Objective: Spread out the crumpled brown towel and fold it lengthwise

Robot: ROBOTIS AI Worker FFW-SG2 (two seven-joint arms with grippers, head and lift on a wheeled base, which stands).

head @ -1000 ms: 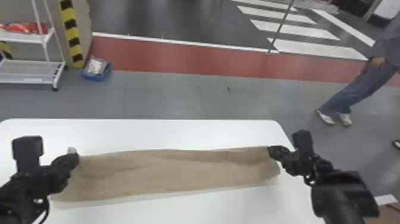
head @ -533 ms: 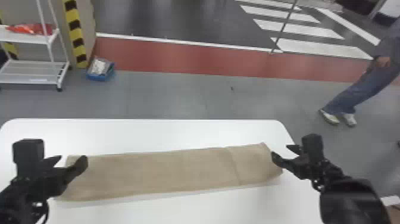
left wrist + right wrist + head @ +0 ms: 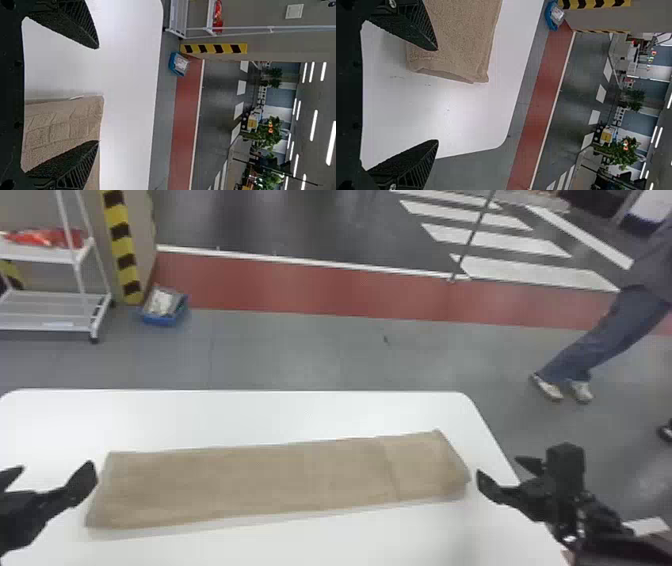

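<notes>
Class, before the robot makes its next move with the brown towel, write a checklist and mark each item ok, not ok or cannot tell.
1. Towel spread into a long strip: ok.
2. Whole towel on the table: ok.
3. Left gripper open and empty: ok.
4. Right gripper open and empty: ok.
5. Towel square to the table's far edge: not ok, its right end lies closer to that edge.
6. Line near the right end a crease, not weave: cannot tell.
</notes>
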